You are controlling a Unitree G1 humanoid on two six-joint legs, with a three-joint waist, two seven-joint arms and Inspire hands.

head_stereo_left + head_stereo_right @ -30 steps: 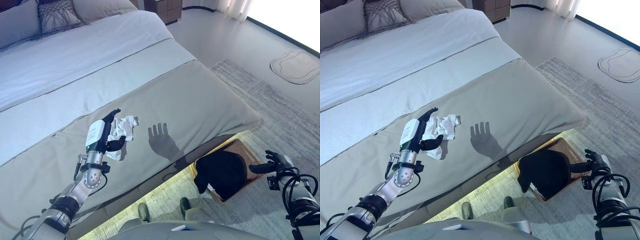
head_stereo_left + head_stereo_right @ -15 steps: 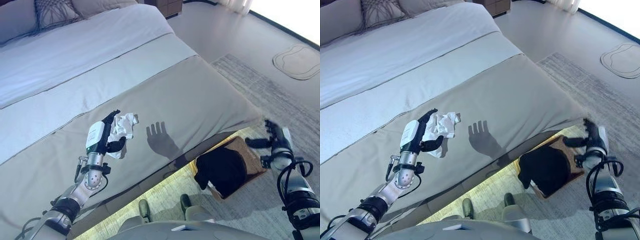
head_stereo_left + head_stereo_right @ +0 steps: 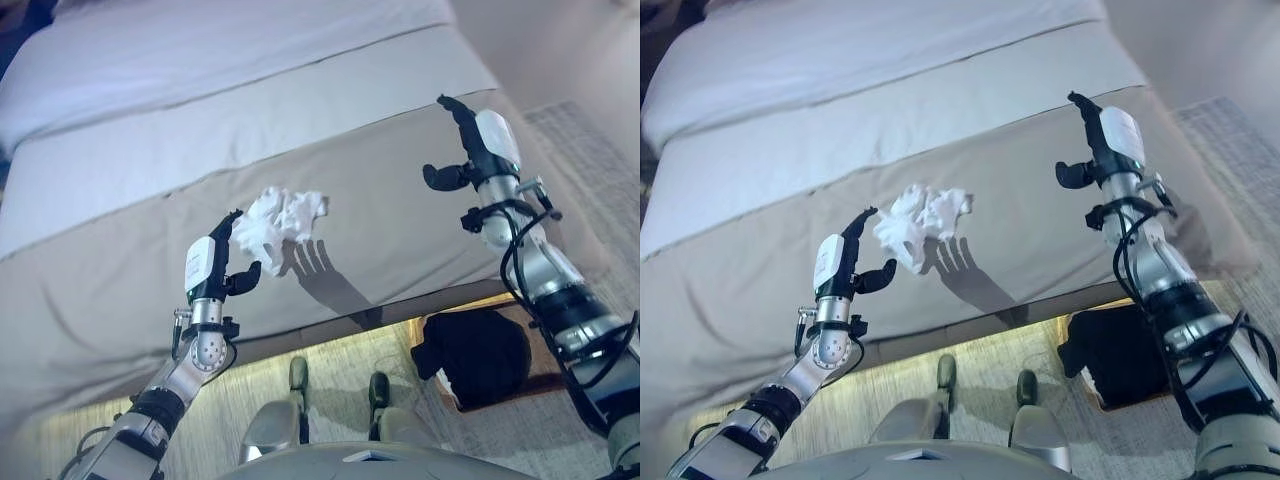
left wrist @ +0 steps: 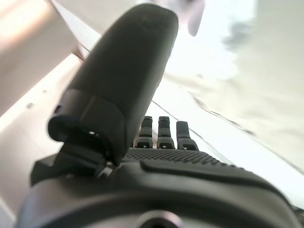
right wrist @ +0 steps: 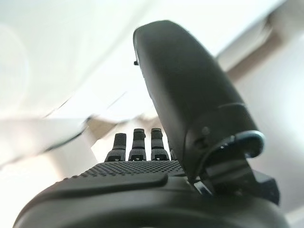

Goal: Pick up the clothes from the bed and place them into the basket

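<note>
A crumpled white piece of clothing [image 3: 281, 217] lies on the beige cover near the foot of the bed [image 3: 130, 260]. My left hand [image 3: 212, 268] is open and empty, just left of the cloth and a little nearer me. My right hand [image 3: 480, 145] is open and empty, raised over the bed's right part, well right of the cloth. A brown basket [image 3: 545, 372] stands on the rug below the bed's foot at the lower right, with dark clothing [image 3: 478, 350] in it.
The white sheet [image 3: 200, 70] covers the far part of the bed. A grey rug [image 3: 600, 190] lies on the floor to the right. Light shines from under the bed's edge [image 3: 330, 345].
The camera has tilted and shifted. My right hand has risen from beside the basket to above the bed's right part. My left hand stays open by the white cloth.
</note>
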